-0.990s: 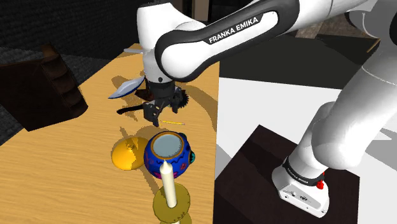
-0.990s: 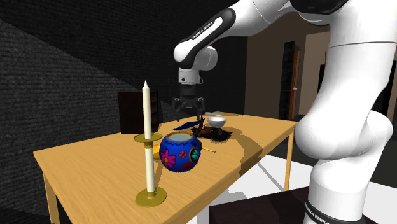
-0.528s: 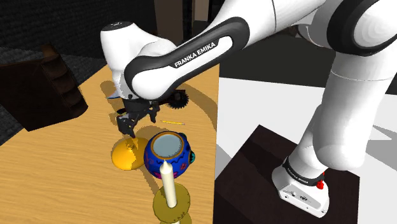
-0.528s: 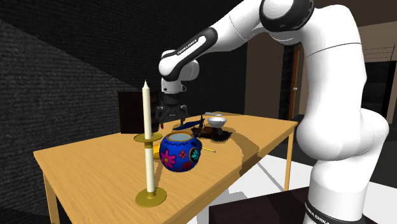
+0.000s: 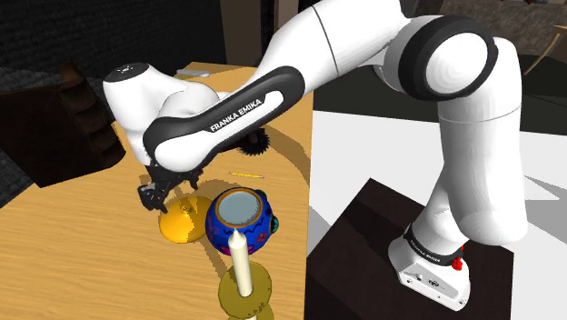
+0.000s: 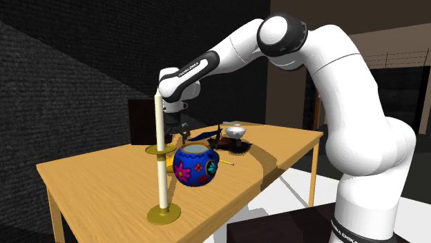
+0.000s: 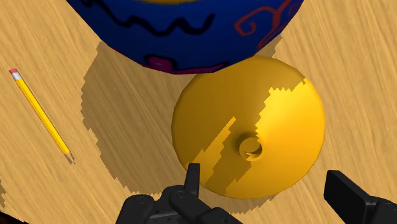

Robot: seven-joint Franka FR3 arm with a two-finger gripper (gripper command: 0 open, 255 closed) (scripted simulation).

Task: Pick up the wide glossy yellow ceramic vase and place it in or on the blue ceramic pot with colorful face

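Yellow vase lies just beneath the tool, whose jaws are spread wide near the edge of its broad body, apparently without contact; the blue pot stands just beyond.

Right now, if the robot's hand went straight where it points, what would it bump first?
Most likely the yellow vase: it lies straight ahead of the open gripper. The blue pot sits beside that line.

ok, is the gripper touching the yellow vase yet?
Cannot tell. In the wrist view the open gripper frames the yellow vase, and one fingertip overlaps its edge, but no view plainly shows either a gap or contact.
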